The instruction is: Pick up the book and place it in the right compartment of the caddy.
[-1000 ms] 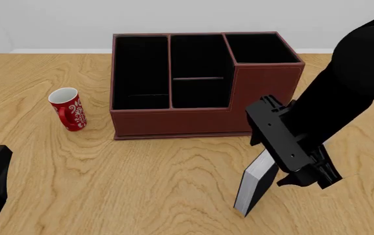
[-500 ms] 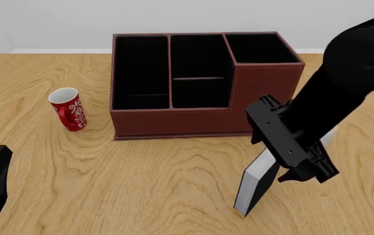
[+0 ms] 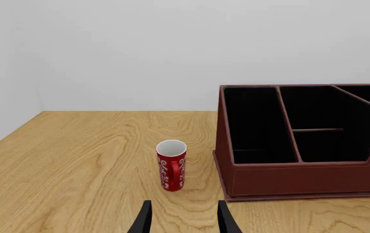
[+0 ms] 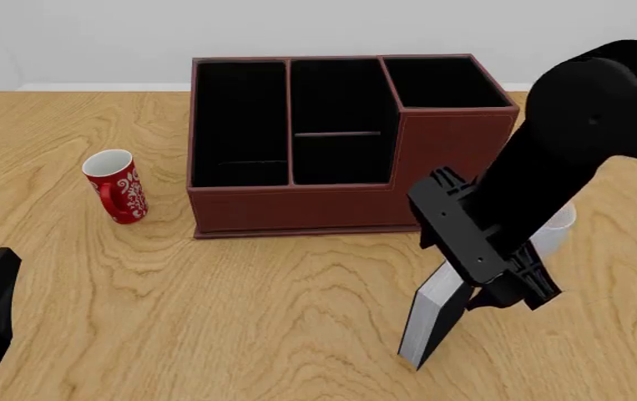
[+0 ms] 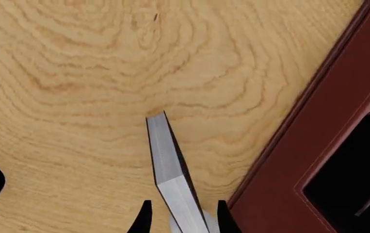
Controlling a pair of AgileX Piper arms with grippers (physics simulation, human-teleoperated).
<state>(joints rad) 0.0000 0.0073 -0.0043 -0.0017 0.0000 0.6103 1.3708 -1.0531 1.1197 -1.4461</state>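
Jaws of the right gripper [image 5: 181, 221] straddle the book's [image 4: 431, 313] top edge, not visibly clamped, book standing upright with long axis running down away from the fingers; right compartment [image 4: 443, 82] lies beyond; left gripper [image 3: 182, 221] parted, empty, far off.

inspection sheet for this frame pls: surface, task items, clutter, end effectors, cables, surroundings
Surface: wooden table, light grain.
Book: standing on edge on the table in front of the caddy, not yet in it.
Right compartment: taller section, nothing seen inside.
Clutter: red mug upright left of the caddy; white object mostly hidden behind the right arm.
Left end effector: open, holding nothing, low at the table's near left.
Right end effector: fingers either side of the book's top edge; contact cannot be told.
Cables: nothing seen.
Surroundings: plain pale wall.
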